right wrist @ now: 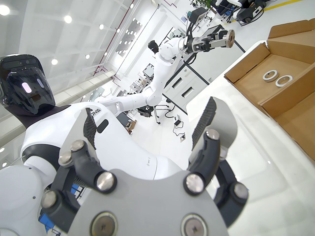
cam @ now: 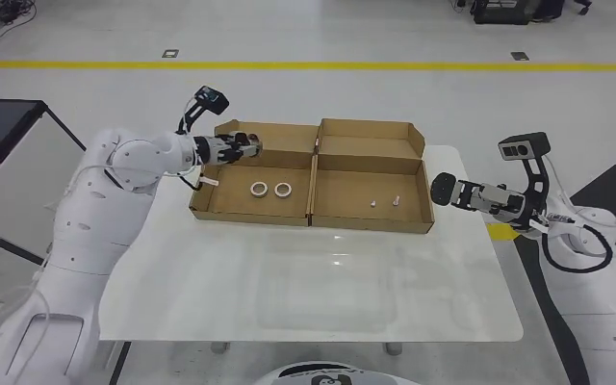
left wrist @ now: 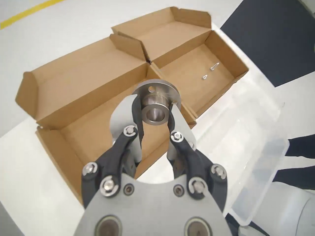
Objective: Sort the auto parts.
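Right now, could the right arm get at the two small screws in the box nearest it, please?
Probably yes. The right gripper is open and empty, just outside the box that holds the screws. Its top is open; only the low side wall stands between, so the arm must come over it.

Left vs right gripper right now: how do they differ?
Left gripper is shut on a flanged metal bushing; right gripper is open, empty. Left gripper hangs over the ring box; right gripper sits beside the outer end of the bolt box. Both are the same two-finger build.
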`<action>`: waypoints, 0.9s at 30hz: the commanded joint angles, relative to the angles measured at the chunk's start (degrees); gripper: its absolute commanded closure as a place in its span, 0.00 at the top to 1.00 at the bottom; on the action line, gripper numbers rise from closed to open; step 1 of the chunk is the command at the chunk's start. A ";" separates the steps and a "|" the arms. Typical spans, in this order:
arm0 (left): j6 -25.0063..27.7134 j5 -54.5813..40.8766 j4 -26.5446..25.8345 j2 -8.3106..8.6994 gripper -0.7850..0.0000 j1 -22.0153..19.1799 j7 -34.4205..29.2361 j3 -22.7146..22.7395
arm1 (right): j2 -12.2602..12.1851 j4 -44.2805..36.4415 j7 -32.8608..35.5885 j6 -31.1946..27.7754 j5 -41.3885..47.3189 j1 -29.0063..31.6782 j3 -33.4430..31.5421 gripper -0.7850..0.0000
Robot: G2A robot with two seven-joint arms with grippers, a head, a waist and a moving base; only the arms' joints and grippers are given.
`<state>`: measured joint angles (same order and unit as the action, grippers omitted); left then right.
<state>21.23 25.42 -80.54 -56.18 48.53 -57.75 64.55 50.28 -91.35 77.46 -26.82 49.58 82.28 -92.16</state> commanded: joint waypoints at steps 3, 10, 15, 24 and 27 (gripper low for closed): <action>1.54 3.55 2.56 0.06 0.00 -0.05 -0.95 -1.39 | 0.00 0.00 0.00 0.00 0.00 0.00 0.00 1.00; 3.50 7.16 8.39 -0.73 0.00 -2.50 -1.46 -5.43 | 0.00 0.00 0.00 0.00 0.00 0.00 0.00 1.00; 4.30 10.33 13.04 -1.70 0.00 -5.82 -1.97 -8.87 | 0.00 0.00 0.00 0.00 0.00 0.00 0.00 1.00; 8.44 13.47 23.02 -3.71 0.00 -10.56 -1.78 -14.53 | 0.00 0.00 0.00 0.00 0.00 0.00 0.00 1.00; 9.71 14.39 25.62 -4.31 0.00 -11.59 -1.69 -16.05 | 0.00 0.00 0.00 0.00 0.00 0.00 0.00 1.00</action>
<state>30.45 39.54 -55.93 -60.26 37.28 -59.61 49.08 50.28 -91.35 77.46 -26.82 49.58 82.28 -92.16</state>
